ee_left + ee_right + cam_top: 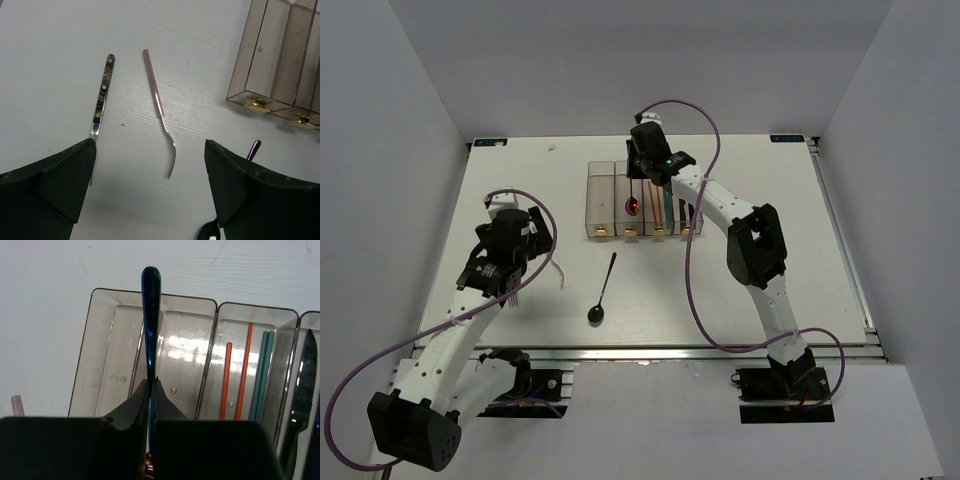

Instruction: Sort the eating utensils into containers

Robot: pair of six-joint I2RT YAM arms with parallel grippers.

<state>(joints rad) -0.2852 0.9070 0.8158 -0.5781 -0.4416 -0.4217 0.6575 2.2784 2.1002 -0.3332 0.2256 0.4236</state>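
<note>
Looking through the right wrist camera, I see the right gripper (151, 382) pinching the iridescent spoon (150, 305) by its handle, with the jaws pressed tight against it. The handle points out over the clear bins (107, 355), above the second compartment. From above, its reddish bowl shows in the second compartment from the left; I cannot tell whether it touches the floor there. The third compartment holds red chopsticks (243, 370) and green chopsticks (262, 370) lying side by side, and a black knife (302, 385) lies in the fourth.

My left gripper (150, 144) hangs spread wide above the table, gripping nothing. Between its fingers lies a fork (160, 107), and beside it a utensil with a mottled, riveted handle (102, 95), its far end hidden under one finger. A black spoon (602, 292) lies on the table near the bins.
</note>
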